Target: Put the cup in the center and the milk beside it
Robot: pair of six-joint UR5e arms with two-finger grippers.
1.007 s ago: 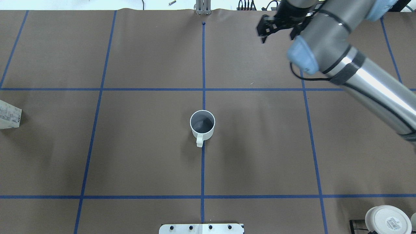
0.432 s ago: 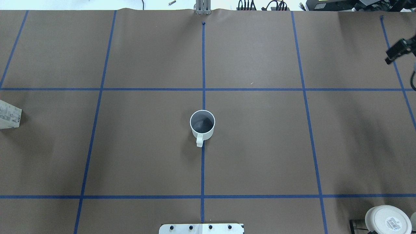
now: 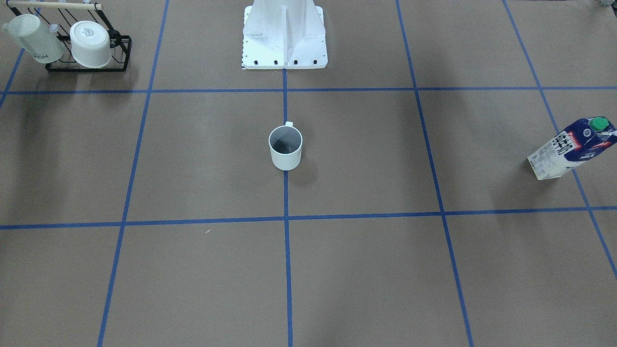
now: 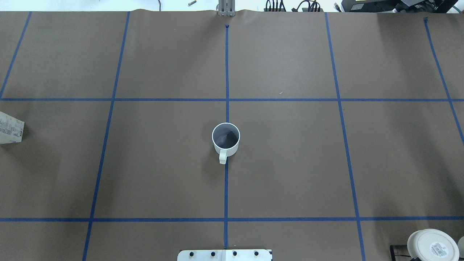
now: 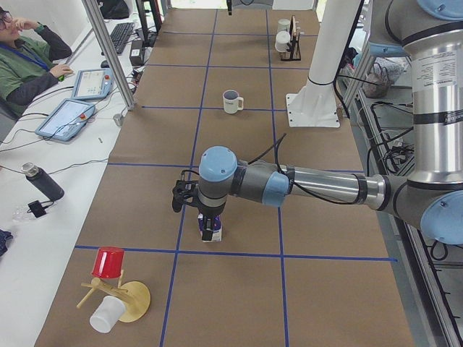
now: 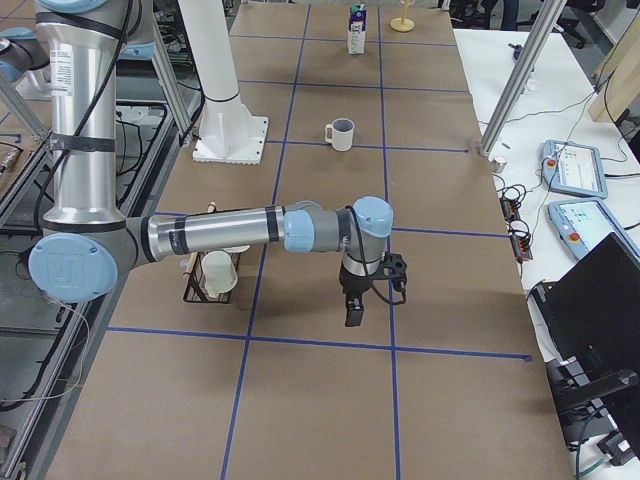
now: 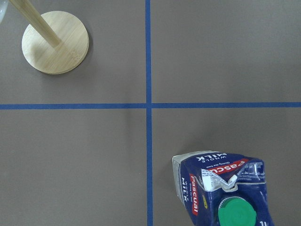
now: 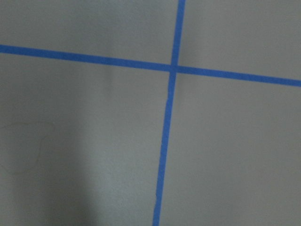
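The cup (image 4: 225, 139), a plain white mug, stands upright on the center of the brown gridded surface (image 4: 290, 163), on the middle tape line, as the front view (image 3: 285, 147) also shows. The milk (image 3: 571, 148) stands near the table's left end, cut off at the overhead view's left edge (image 4: 11, 127). My left gripper (image 5: 210, 215) hangs above the milk (image 5: 210, 231). The left wrist view shows the carton's green cap (image 7: 237, 214) from above and no fingers. My right gripper (image 6: 352, 312) hovers over bare table far from the cup (image 6: 340, 133). I cannot tell whether either gripper is open or shut.
A black rack with two white mugs (image 3: 87, 48) stands at the right end near the robot's side. A wooden stand with a red cup (image 5: 116, 289) is beyond the milk at the left end. The robot's white base (image 3: 284, 38) is on the near side of the cup. An operator (image 5: 22, 65) sits at the far side.
My right arm has swung out of the overhead view to the right. The cup and the carton have not moved.
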